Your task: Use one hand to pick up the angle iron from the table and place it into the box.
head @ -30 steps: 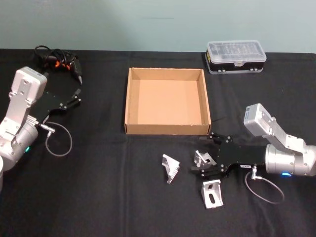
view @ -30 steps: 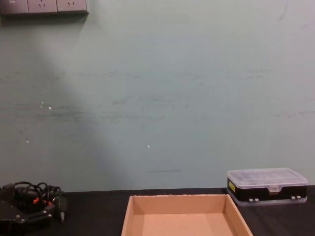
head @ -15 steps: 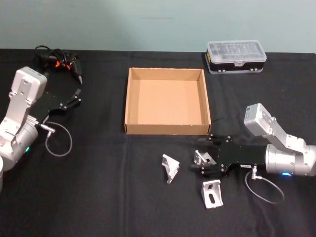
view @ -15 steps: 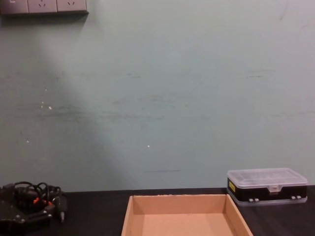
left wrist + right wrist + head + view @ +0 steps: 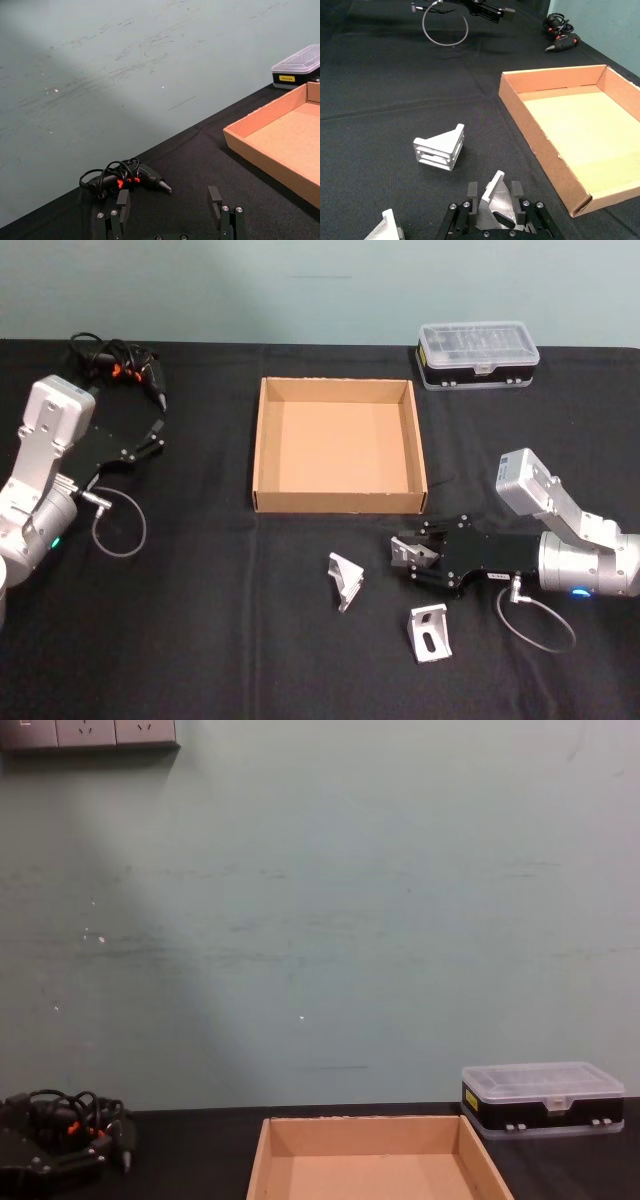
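Right gripper (image 5: 402,560): jaws clamped on angle iron (image 5: 495,195), ready to carry to box (image 5: 338,502).
Left gripper (image 5: 158,437): parked over bench (image 5: 200,640), jaws apart.

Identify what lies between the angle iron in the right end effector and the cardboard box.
Only bare black table separates the angle iron, clamped in the right end effector, from the box, as the head view shows.

**Counts by kind**

Three angle irons are showing lower centre: left angle iron (image 5: 345,580), lower angle iron (image 5: 430,632), upper angle iron (image 5: 408,553). One box (image 5: 258,445), one clear-lidded case (image 5: 478,352) and one glue gun (image 5: 140,370) are sitting above. Two grippers are flanking: left gripper (image 5: 158,436), right gripper (image 5: 396,558).
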